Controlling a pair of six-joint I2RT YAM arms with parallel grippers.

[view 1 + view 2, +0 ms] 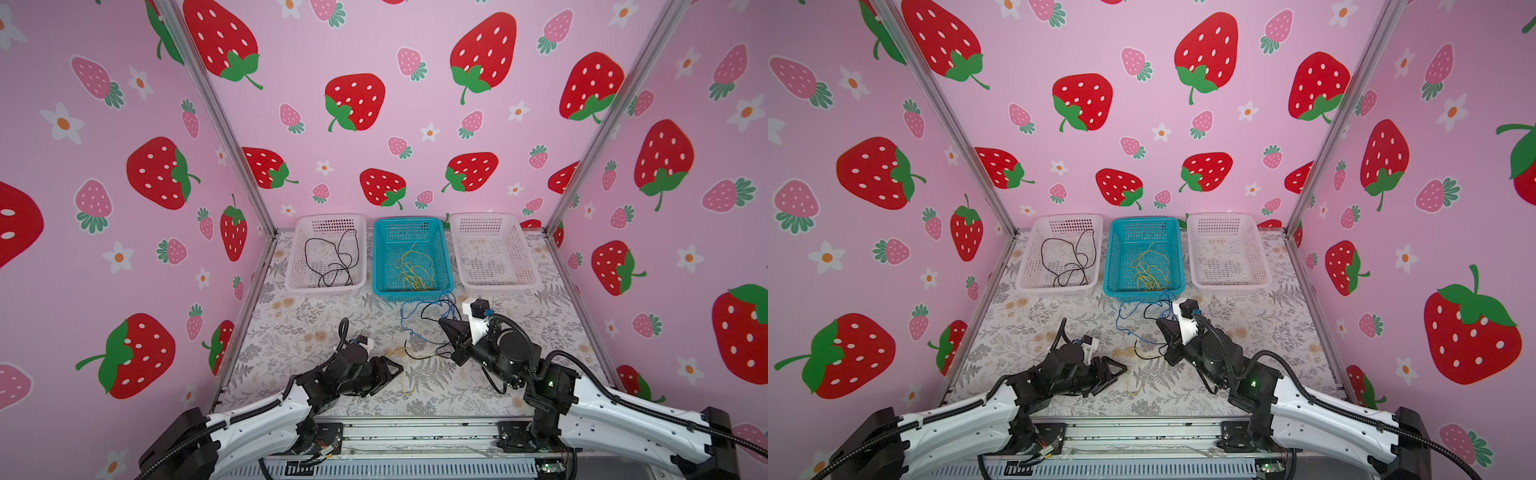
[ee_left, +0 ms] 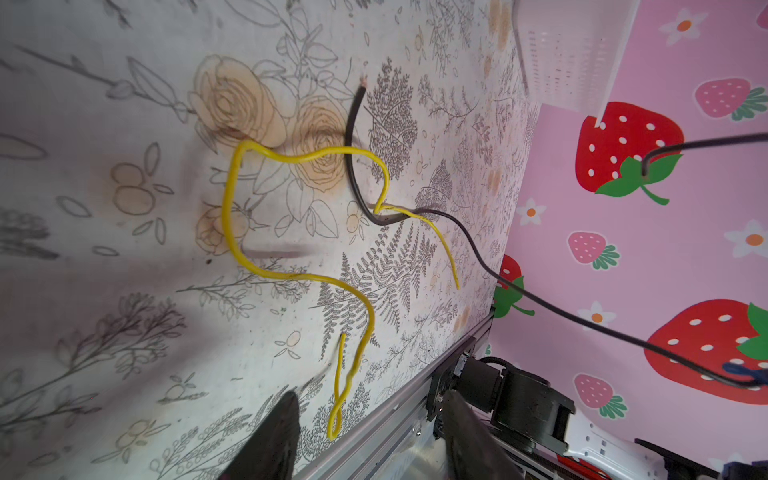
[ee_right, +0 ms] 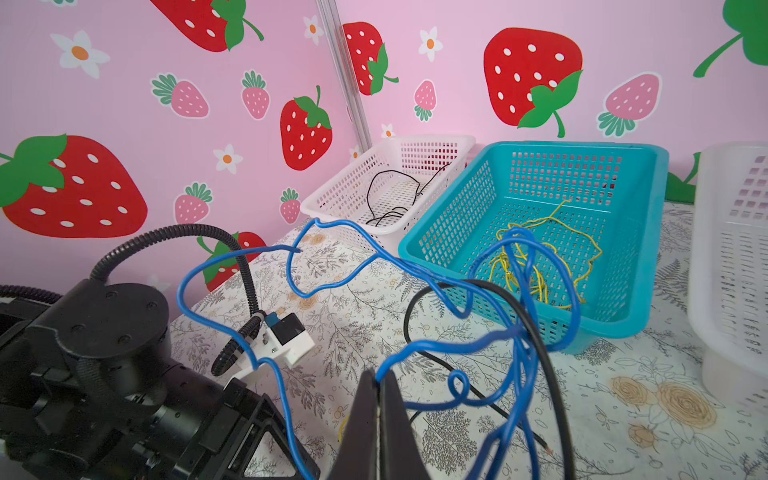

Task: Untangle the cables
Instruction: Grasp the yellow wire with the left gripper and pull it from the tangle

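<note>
Yellow cable [image 2: 227,203] lies lengthwise just ahead of empty, half-open left gripper [image 2: 370,415]; right gripper [image 3: 378,380] clamped on blue cable [image 3: 521,374].

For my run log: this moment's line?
right gripper shut on blue cable | left gripper open near yellow cable | black cable crosses it

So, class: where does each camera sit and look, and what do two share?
Top view: high at front, facing down and back; left gripper, right gripper.
Top view: beside it, likewise; teal plastic mesh basket central.
Left wrist: left arm, facing thin yellow cable; open fingers show.
Right wrist: right arm, facing that basket; jaws grip thin blue cable.
Shared: both wrists see thin black cable.
</note>
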